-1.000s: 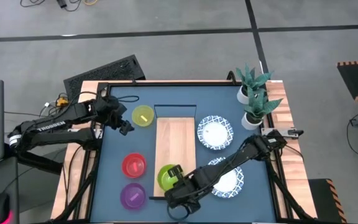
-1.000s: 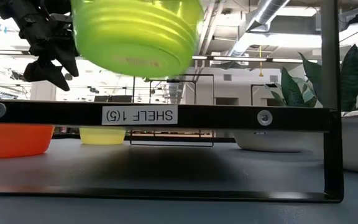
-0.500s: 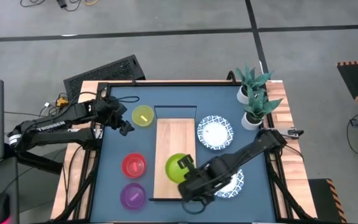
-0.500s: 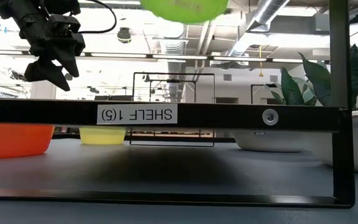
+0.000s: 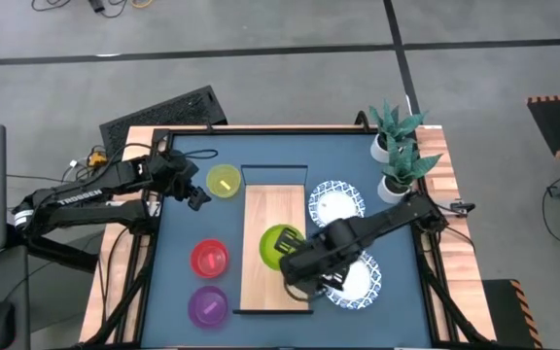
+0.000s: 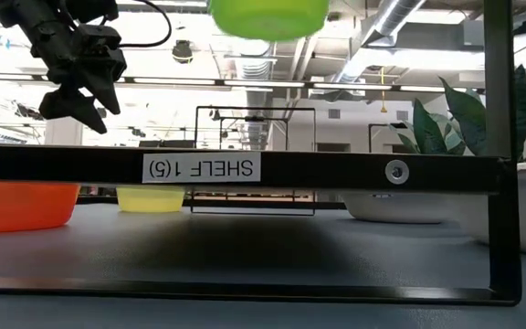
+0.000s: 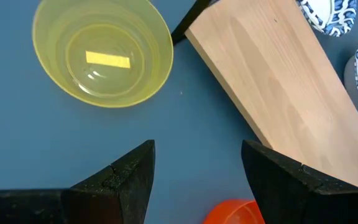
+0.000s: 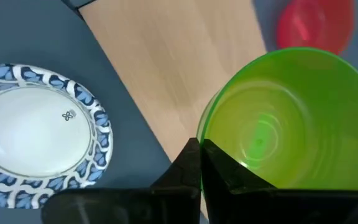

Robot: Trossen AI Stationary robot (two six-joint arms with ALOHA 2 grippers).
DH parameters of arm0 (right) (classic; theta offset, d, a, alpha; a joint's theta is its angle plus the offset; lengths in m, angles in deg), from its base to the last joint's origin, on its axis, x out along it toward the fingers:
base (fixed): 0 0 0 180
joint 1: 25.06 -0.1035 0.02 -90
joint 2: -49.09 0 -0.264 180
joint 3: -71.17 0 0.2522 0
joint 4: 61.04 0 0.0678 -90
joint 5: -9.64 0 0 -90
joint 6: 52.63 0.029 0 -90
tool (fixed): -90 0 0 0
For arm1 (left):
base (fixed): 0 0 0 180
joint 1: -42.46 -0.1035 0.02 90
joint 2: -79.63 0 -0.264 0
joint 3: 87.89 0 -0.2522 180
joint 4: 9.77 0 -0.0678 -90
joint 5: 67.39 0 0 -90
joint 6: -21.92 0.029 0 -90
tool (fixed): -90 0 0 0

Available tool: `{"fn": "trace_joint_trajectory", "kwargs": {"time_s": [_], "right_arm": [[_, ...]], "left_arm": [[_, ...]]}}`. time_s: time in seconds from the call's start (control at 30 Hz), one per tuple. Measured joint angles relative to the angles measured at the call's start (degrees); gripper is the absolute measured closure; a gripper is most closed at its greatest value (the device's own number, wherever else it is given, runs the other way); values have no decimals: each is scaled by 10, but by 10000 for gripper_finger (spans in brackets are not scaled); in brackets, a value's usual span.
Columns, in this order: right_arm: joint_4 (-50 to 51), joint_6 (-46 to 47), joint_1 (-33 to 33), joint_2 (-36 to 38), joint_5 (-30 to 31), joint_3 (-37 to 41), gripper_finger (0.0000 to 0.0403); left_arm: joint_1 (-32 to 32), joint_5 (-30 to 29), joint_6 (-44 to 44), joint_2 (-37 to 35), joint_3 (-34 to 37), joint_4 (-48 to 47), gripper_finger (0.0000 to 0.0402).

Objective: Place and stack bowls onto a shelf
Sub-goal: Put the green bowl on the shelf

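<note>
My right gripper point(image 5: 295, 258) is shut on the green bowl point(image 5: 280, 243) over the near half of the light-wood shelf point(image 5: 270, 206). In the low view the green bowl point(image 6: 268, 16) hangs high above the shelf's black frame bar point(image 6: 290, 171). My left gripper point(image 5: 194, 194) hovers open beside the yellow bowl point(image 5: 224, 182), touching nothing. The yellow bowl, the red bowl point(image 5: 209, 259) and the purple bowl point(image 5: 208, 307) sit on their bases on the blue tabletop, left of the shelf. Two white blue-rimmed dishes point(image 5: 336, 206) point(image 5: 360, 282) lie right of it, the nearer partly under my right arm. My right gripper pinches the green bowl's rim point(image 8: 205, 134), on the side facing the arm, with one finger point(image 8: 229, 171) inside the bowl and the other outside. The bowl is lifted clear above the shelf board, its opening turned up.
Two potted plants point(image 5: 397, 146) stand at the table's far right corner. A raised black frame point(image 5: 163, 136) edges the tabletop. The far half of the shelf board point(image 7: 272, 87) is bare wood. Blue tabletop shows between the yellow bowl point(image 7: 101, 56) and the red bowl point(image 7: 235, 213).
My right gripper has carried the green bowl up and toward the table's far edge, from the shelf's near left corner to over the board's near half. In the low view the bowl has risen to the top of the picture. The left arm has kept still.
</note>
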Motion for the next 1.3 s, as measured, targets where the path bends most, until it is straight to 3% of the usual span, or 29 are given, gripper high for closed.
{"fn": "trace_joint_trajectory", "kwargs": {"time_s": [0.27,0.5,0.73,0.97,1.3], "right_arm": [[-40,-137,24,-42,-23,1,382],[-55,-192,23,-81,-65,0,382],[-78,-189,12,-95,-100,0,382],[-97,-129,11,-98,-135,0,382],[-101,-97,-1,-135,-96,8,382]], "left_arm": [[0,-3,5,0,0,0,178],[0,-11,5,0,0,0,178],[0,-18,4,0,0,1,178],[0,-18,4,0,0,1,178],[0,-22,-6,0,0,1,178]]}}
